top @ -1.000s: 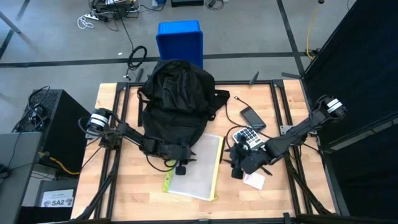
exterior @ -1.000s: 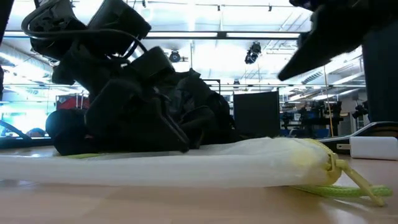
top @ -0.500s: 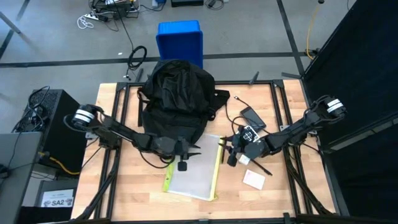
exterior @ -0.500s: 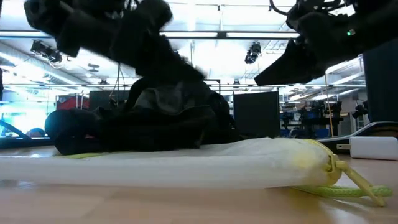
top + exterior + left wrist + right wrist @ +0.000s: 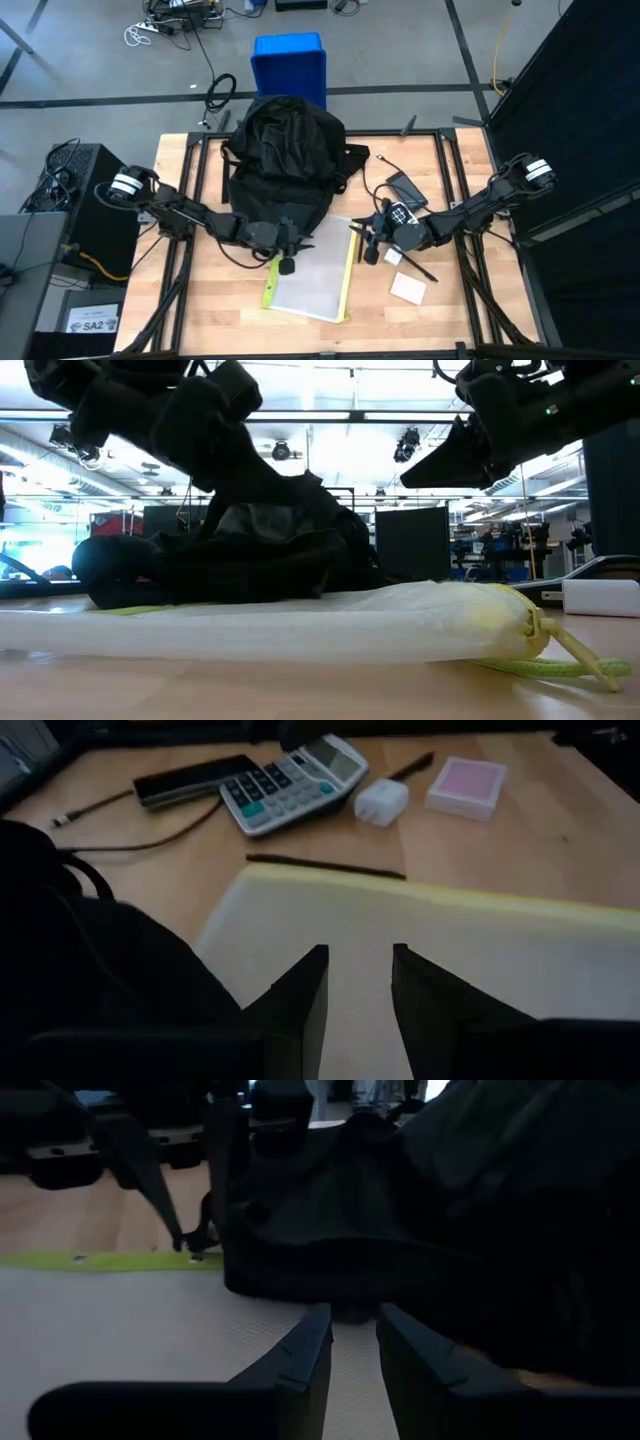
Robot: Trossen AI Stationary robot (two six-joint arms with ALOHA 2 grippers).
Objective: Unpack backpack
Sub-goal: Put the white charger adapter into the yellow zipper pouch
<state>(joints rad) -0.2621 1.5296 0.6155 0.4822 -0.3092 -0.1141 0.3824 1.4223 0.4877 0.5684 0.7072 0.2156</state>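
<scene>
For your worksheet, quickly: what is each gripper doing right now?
Left gripper: slightly open, holding nothing.
Right gripper: slightly open, holding nothing.

The backpack (image 5: 287,160) is matt black cloth, creased and soft. The bench (image 5: 440,310) is pale, smooth wood with a dark metal frame. A translucent, textured plastic pouch (image 5: 312,275) has yellow-green edging. The calculator (image 5: 292,784) looks like hard plastic.

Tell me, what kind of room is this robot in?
Probably a big robot lab or workshop. The wooden table stands on a bare grey floor with loose cables, rows of ceiling lights hang over a wide hall, and a computer box sits beside the table.
</scene>
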